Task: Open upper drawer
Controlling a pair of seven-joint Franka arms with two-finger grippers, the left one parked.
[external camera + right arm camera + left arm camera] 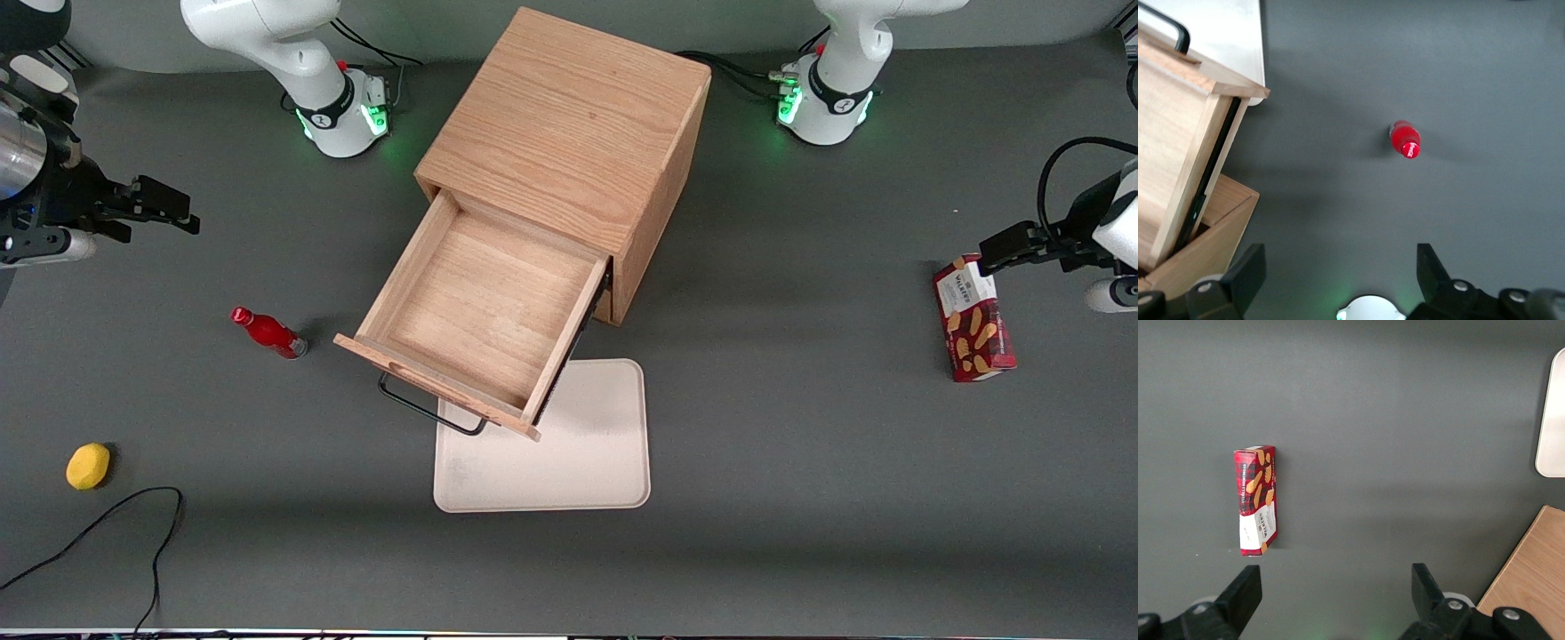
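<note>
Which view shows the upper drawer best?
The front view: the drawer shows whole, pulled out and empty, handle included. The right wrist view catches only its side and handle; the left wrist view misses it. The pincer hangs open, away from it.

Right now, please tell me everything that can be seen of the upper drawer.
The upper drawer is a shallow box of light oak-like wood, pulled far out of the cabinet and empty inside. A thin black wire handle hangs on its front panel, and a dark slide rail runs along its side. Its front end overhangs the cream tray. The pincer is open, apart from it, toward the working arm's end of the table.
</note>
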